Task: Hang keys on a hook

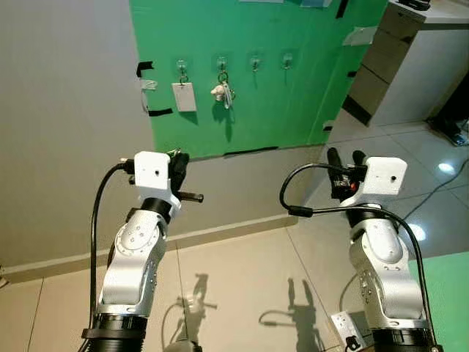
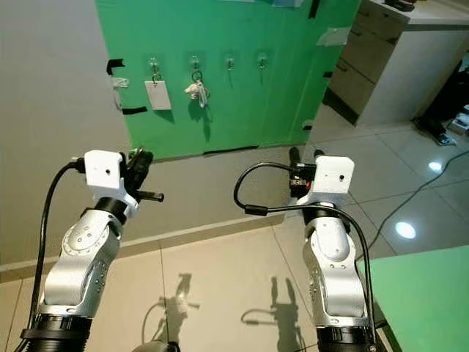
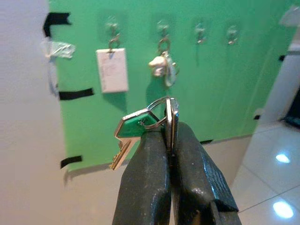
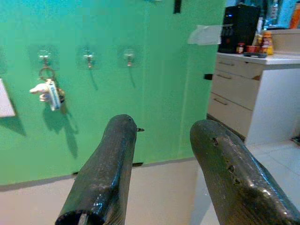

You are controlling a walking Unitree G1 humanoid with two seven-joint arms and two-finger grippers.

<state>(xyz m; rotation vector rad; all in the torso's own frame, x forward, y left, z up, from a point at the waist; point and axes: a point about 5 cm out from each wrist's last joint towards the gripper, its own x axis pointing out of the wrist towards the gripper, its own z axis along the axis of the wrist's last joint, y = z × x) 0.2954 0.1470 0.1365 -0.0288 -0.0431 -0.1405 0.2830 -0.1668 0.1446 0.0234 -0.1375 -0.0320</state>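
My left gripper [image 3: 169,136] is shut on a key ring with a green-headed key [image 3: 133,129], held up some way in front of a green board [image 1: 293,95] on the wall. The board carries a row of small hooks: one holds a white card [image 1: 184,96], the one beside it holds a bunch with a white charm [image 1: 222,90], and two hooks [image 1: 255,64] to the right of those are bare. In the left eye view the left gripper [image 1: 178,163] sits below and left of the hooks. My right gripper [image 4: 161,133] is open, raised at the right [image 1: 344,158].
A white cabinet with drawers [image 1: 399,66] stands to the right of the board. Black tape strips [image 1: 145,68] mark the board's left edge. A cable [image 1: 440,187] trails over the glossy tiled floor at the right. A green surface [image 1: 447,293] lies at the lower right.
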